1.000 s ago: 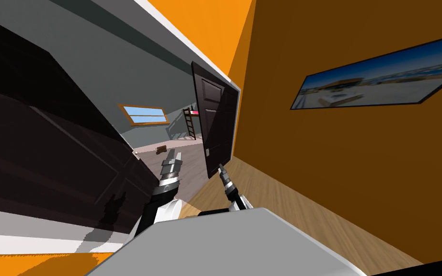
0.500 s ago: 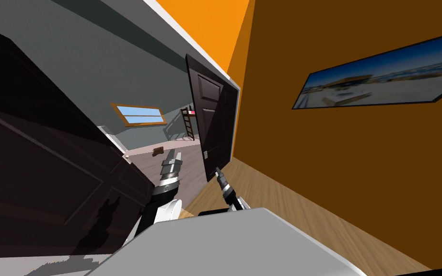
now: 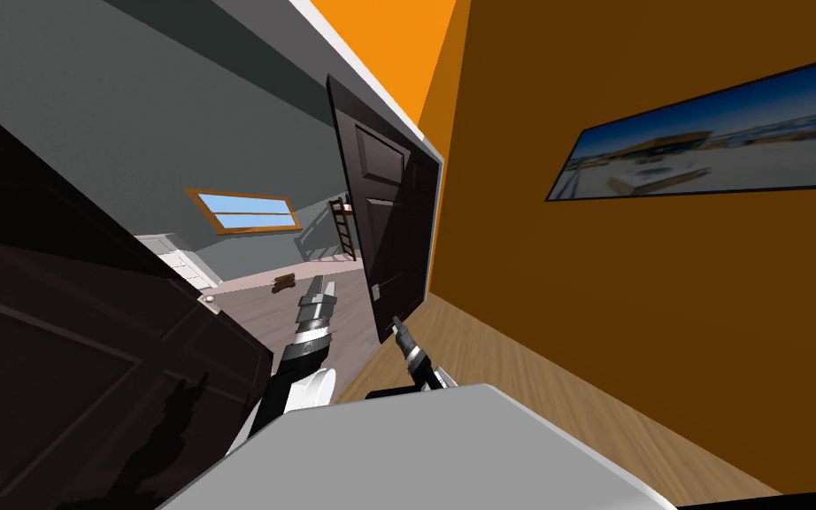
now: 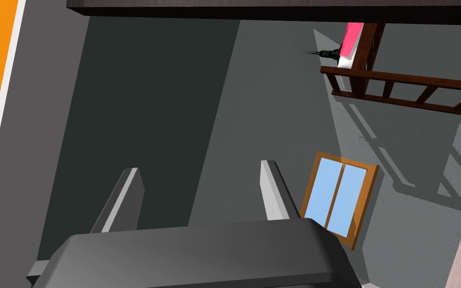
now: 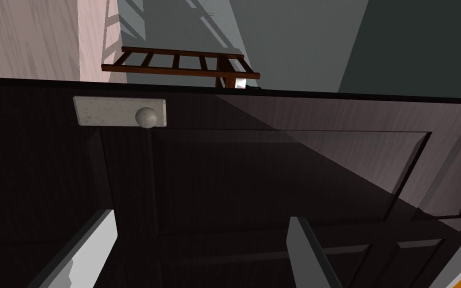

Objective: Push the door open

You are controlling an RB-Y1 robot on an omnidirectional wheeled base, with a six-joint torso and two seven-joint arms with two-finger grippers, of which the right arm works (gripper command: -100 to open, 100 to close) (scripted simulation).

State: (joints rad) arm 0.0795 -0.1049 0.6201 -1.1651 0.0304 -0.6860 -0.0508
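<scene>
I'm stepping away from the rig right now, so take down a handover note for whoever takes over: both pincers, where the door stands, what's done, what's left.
Right pincer: open, holding nothing, tips close to the face of the dark door, near its knob; contact can't be confirmed.
Left pincer: open, empty, pointing through the doorway.
Done: door stands partly open.
Left: push it further with the right arm, until it is wide open.
</scene>
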